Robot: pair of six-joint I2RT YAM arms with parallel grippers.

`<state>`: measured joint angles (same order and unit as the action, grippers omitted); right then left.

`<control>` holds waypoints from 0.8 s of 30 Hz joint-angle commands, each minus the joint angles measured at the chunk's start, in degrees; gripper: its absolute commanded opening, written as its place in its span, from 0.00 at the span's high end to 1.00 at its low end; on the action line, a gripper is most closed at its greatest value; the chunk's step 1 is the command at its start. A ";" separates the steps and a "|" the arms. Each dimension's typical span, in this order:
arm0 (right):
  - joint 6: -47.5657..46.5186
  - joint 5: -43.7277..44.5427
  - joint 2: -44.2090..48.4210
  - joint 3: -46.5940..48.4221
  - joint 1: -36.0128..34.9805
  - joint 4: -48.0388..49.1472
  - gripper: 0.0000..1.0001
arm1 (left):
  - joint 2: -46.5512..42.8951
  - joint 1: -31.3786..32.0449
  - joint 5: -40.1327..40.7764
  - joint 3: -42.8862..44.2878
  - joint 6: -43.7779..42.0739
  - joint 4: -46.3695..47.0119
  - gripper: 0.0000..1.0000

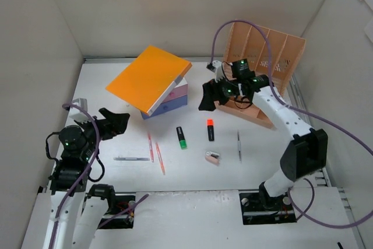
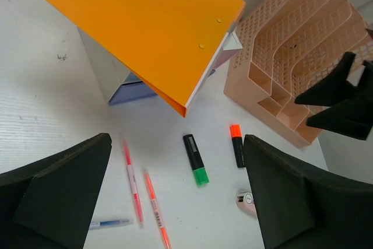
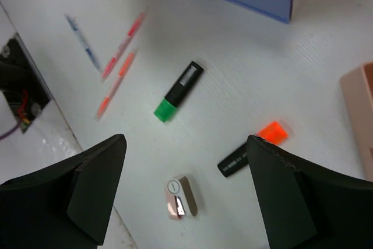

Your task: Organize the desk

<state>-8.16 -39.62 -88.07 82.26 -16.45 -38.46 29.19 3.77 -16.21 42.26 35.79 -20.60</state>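
White and matte, the desk (image 1: 192,173) spreads out beneath both claws, and neither one touches it. The left gripper (image 1: 119,122) hangs over the desk's left side with its jaws spread wide and nothing between them, facing the two pink pens (image 1: 159,158) and the green highlighter (image 1: 182,137). Its arm sits folded close above its base. The right gripper (image 1: 207,97) hovers over the far middle of the desk, just in front of the peach organizer (image 1: 291,51). Its jaws are likewise wide and empty, and the orange highlighter (image 1: 210,130) lies on the desk below it. That arm reaches out long, elbow bent on the right, forearm slanting towards the orange folder (image 1: 148,77)
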 commanded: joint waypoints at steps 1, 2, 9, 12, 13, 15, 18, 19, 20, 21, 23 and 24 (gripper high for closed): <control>12.18 -6.17 -4.73 4.57 -2.62 8.64 0.17 | -1.50 0.18 0.04 3.18 2.52 1.53 0.07; 14.29 -7.22 -6.13 5.19 -3.06 10.14 0.15 | -1.85 0.18 0.12 3.01 2.96 1.35 0.06; 33.28 -11.71 -20.97 15.01 -5.87 19.99 0.09 | -2.91 0.18 -0.40 1.60 7.71 2.75 0.06; 37.14 -11.89 -24.33 18.54 -7.63 22.36 0.09 | -2.74 0.18 -0.14 1.16 8.59 3.46 0.06; 38.65 -11.89 -25.04 19.16 -8.68 23.24 0.09 | -2.73 0.18 0.12 1.16 8.94 3.46 0.05; 44.77 -11.80 -26.62 19.35 -9.74 27.79 0.09 | -2.91 0.18 0.30 1.16 8.95 3.29 0.05; 57.23 -10.22 -26.01 14.54 -10.71 42.33 0.09 | -2.91 0.18 0.74 1.51 9.21 2.85 0.05; 59.90 -8.83 -25.66 13.12 -11.41 46.15 0.09 | -2.91 0.18 0.83 1.51 9.38 2.93 0.05; 61.50 -7.77 -25.14 12.23 -11.67 48.54 0.10 | -2.91 0.18 0.83 1.60 9.47 2.85 0.05; 63.08 -6.97 -25.04 11.96 -12.20 49.26 0.10 | -3.08 0.18 1.00 1.60 9.56 2.93 0.05; 63.97 -4.70 -25.30 11.79 -13.70 48.83 0.10 | -3.43 0.18 1.09 1.68 9.65 2.58 0.05; 65.89 -3.99 -25.39 11.09 -14.66 48.92 0.11 | -3.44 0.18 1.18 1.60 9.65 2.32 0.05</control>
<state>49.28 -46.94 -116.29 93.89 -29.23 0.12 25.32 3.77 -15.44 42.33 44.40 -20.84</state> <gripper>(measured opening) 0.897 0.946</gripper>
